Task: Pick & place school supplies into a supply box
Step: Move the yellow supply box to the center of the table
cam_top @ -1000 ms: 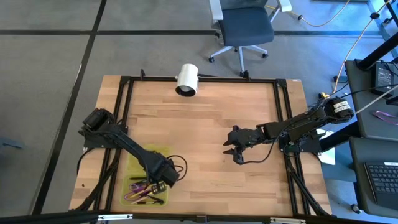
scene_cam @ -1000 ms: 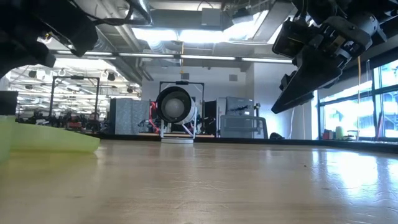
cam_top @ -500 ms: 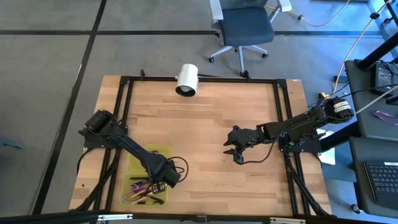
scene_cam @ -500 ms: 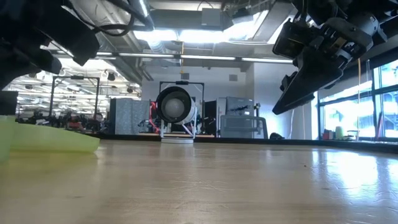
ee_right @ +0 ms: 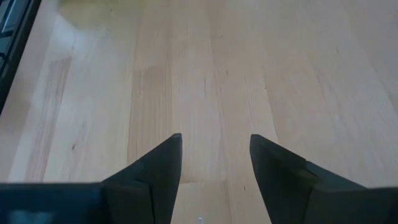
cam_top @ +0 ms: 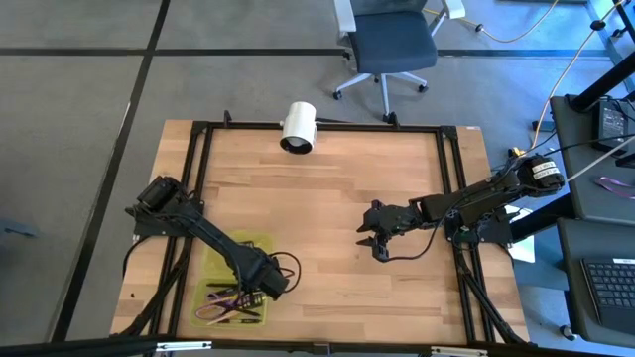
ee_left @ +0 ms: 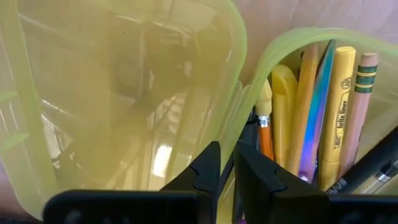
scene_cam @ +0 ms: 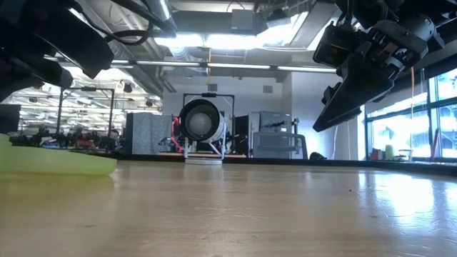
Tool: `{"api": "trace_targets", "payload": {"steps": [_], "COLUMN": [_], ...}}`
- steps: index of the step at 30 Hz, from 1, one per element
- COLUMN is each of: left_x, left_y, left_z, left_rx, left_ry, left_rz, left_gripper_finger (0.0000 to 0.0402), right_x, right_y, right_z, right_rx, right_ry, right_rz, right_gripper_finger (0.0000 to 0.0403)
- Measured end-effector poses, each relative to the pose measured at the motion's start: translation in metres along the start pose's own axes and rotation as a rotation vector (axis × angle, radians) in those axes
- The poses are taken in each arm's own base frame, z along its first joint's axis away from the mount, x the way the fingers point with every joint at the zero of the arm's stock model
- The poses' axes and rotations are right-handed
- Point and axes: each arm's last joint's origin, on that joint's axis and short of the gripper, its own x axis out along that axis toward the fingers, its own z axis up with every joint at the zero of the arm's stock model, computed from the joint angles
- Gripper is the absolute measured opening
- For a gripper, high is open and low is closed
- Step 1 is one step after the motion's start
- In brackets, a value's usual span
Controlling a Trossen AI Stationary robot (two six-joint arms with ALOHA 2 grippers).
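Observation:
The supply box (cam_top: pixel 236 260) lies open near the table's front left. It is a translucent yellow-green case with two halves side by side. Its far half (ee_left: pixel 124 99) is bare. The near half holds the school supplies (ee_left: pixel 323 112): yellow, orange and blue pens, a pencil, and purple-handled scissors (cam_top: pixel 220 309). My left gripper (cam_top: pixel 260 286) points down at the box's right side, where the halves meet, with its fingers nearly together. My right gripper (cam_top: pixel 369 243) hangs open above bare wood right of centre. My left gripper comes from above, its fingers (ee_left: pixel 208 171) pointing down. They close on the box's rim (ee_left: pixel 239 127) where the two halves meet. Only a thin gap stays between them. The box lies flat on the table. The fingers hide whether one wall or both are caught.
A white cylinder (cam_top: pixel 298 126) stands on its stand at the middle of the far edge. A black frame rail (cam_top: pixel 451 198) runs around the table. Bare wood (ee_right: pixel 205 74) lies between the box and my right gripper.
In the low view the box's raised left end has sunk, so its rim now shows lower and smoother. My left arm has shifted slightly above the box. My right arm has kept still.

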Motion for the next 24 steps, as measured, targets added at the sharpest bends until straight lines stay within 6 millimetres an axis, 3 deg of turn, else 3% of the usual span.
{"api": "trace_targets", "payload": {"steps": [5, 16, 24], "left_x": [0.000, -0.004, -0.013], "left_y": [-0.002, -0.001, -0.007], "left_z": [-0.002, 0.000, -0.002], "left_rx": [0.056, -0.004, 0.020], "left_ry": [0.050, 0.051, 0.039], "left_rz": [-0.049, -0.050, -0.053], "left_gripper_finger": [0.0035, 0.0082, 0.0095], "right_x": [0.000, 0.000, 0.000], "right_y": [0.000, -0.001, -0.001], "right_z": [0.000, -0.002, -0.002], "right_rx": [0.000, -0.004, -0.004], "right_ry": [0.003, 0.021, 0.025], "right_rz": [-0.001, -0.008, -0.009], "right_gripper_finger": [0.0192, 0.0192, 0.0192]}}
